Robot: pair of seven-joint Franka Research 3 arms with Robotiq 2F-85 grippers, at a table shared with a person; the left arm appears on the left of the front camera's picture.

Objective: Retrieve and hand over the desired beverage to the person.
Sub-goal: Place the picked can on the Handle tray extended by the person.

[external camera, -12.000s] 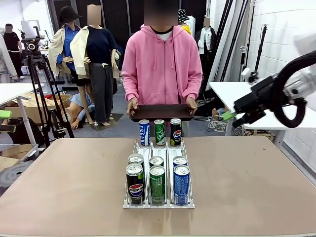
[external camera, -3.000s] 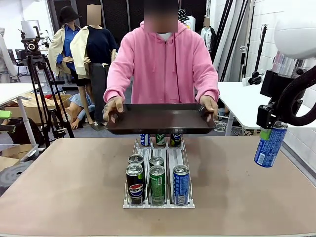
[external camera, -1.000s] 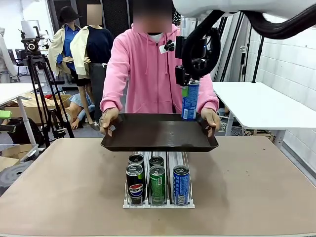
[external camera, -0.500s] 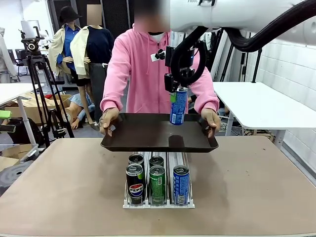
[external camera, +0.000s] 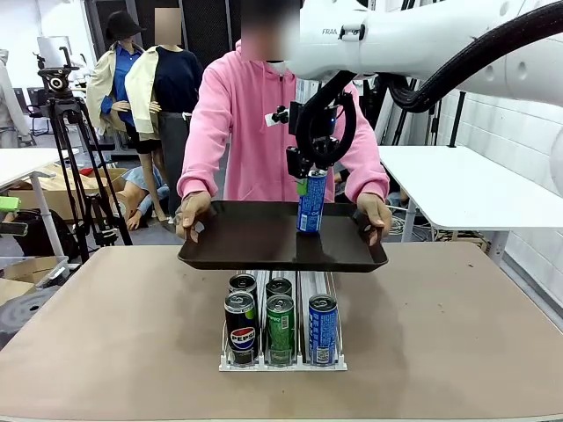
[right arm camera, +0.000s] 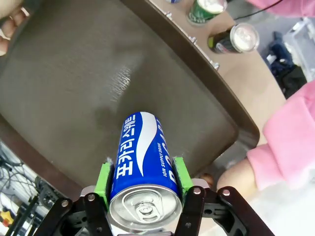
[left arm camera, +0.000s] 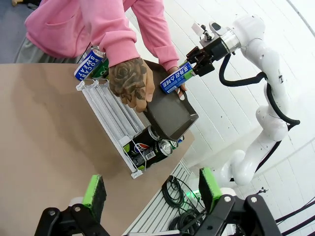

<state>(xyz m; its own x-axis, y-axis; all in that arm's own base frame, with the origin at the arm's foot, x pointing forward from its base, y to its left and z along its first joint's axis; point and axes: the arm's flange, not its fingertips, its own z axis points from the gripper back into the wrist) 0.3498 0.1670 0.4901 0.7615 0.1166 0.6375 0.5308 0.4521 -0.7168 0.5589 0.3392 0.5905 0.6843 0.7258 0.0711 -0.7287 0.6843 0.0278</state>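
The blue can has dropped and slid toward nine o'clock since half a second ago, and is nearly down on the tray. Nearest, the left gripper stands open, idle, well apart. The can hangs upright at six o'clock below the right gripper, clamped at its top. Beyond, the person holds the tray level.

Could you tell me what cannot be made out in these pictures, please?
- Front view: the tray hides the rack's far end and any cans there.
- Right wrist view: the blue can hides its own base, so contact with the tray is unclear.
- Left wrist view: the person's hand covers part of the rear cans.
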